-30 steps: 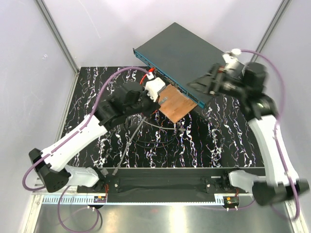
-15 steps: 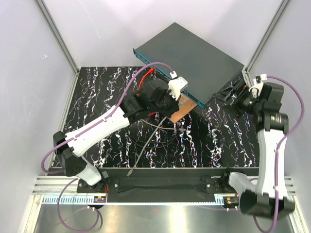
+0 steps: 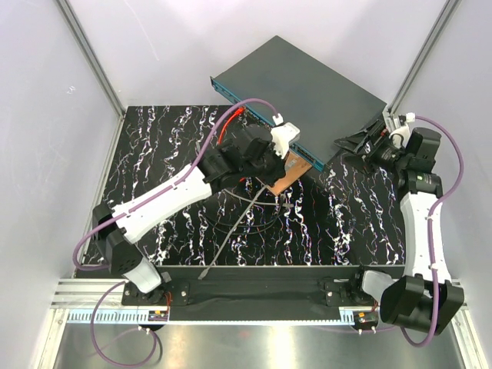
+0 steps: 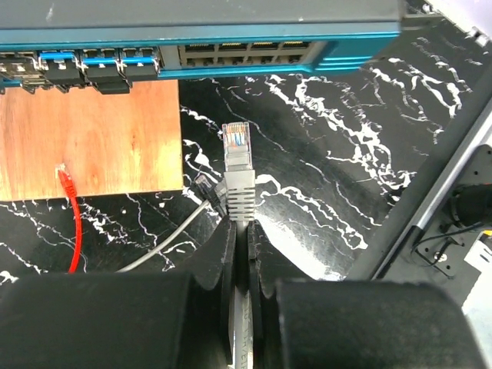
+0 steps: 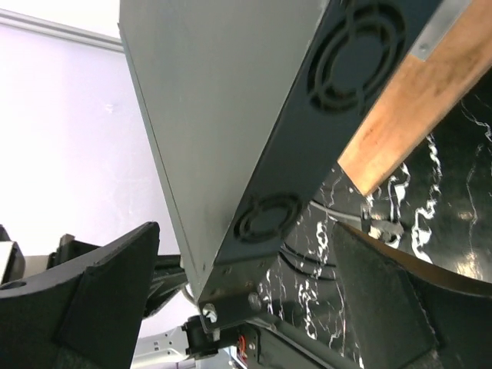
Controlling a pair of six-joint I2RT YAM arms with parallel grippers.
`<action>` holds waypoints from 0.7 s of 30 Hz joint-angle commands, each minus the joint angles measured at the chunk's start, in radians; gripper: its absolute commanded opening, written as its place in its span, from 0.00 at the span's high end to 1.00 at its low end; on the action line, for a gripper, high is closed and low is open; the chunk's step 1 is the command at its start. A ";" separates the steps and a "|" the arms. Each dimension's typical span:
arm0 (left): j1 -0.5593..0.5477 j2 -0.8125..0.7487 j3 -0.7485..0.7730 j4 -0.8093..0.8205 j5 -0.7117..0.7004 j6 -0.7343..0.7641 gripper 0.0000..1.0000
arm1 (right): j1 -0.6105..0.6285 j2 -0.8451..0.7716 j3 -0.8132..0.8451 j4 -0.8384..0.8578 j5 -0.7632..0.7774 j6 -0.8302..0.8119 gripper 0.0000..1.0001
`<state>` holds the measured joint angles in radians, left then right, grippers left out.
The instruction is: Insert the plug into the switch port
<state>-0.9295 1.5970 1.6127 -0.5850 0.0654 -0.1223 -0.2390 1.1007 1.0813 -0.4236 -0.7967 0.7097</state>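
Left claw (image 4: 240,231) clamps plug (image 4: 237,154) by its boot, contacts aimed at 12 o'clock toward switch (image 4: 231,15) ports, still apart. Right claw (image 5: 246,254) is spread wide, straddling the switch's 3 o'clock end, likely bracing against push.

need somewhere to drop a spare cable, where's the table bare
Bare: the table's far left corner, between wall and left arm; and the near right, between board and right arm. Crowded before the switch: board, grey cable loops.
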 commanded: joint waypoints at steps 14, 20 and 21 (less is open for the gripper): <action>-0.055 0.087 0.157 -0.021 -0.207 0.144 1.00 | -0.003 0.047 -0.080 0.324 -0.075 0.166 0.07; -0.055 0.107 0.193 -0.030 -0.223 0.154 1.00 | -0.003 0.045 -0.095 0.335 -0.078 0.166 0.09; -0.054 0.107 0.193 -0.030 -0.223 0.156 1.00 | -0.003 0.048 -0.093 0.341 -0.079 0.166 0.09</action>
<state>-0.9863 1.7004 1.7546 -0.6361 -0.1158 0.0086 -0.2398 1.1530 0.9867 -0.1425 -0.8543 0.8680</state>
